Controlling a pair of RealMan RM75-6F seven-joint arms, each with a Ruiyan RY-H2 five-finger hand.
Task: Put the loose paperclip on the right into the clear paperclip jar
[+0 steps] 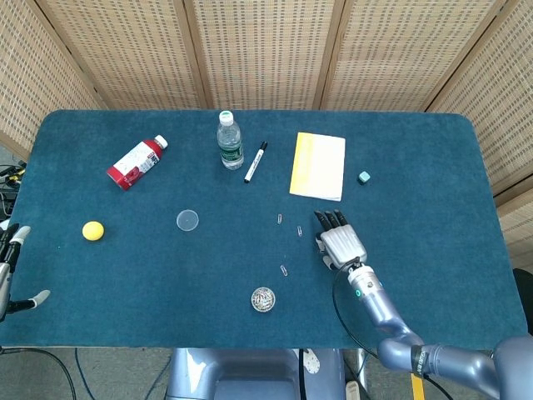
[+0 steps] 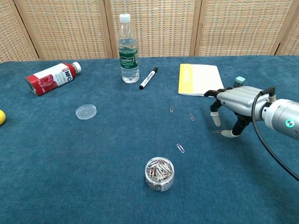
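The clear paperclip jar (image 1: 263, 299) (image 2: 159, 173) stands lidless near the table's front edge, full of clips. The loose paperclip on the right (image 2: 217, 132) lies flat on the blue cloth. My right hand (image 1: 337, 242) (image 2: 235, 103) hovers just over it, fingers spread and pointing forward, with the thumb tip (image 2: 226, 134) close beside the clip. It holds nothing. In the head view the hand hides that clip. My left hand (image 1: 10, 265) shows only at the far left edge, fingers apart and empty.
Three more loose clips (image 2: 171, 109) (image 2: 191, 116) (image 2: 180, 148) lie left of the hand. The jar's lid (image 2: 86, 111), a water bottle (image 2: 128, 49), a marker (image 2: 148, 78), a yellow notepad (image 2: 200, 80), a red bottle (image 2: 50, 77) and a yellow ball (image 1: 92, 231) lie around.
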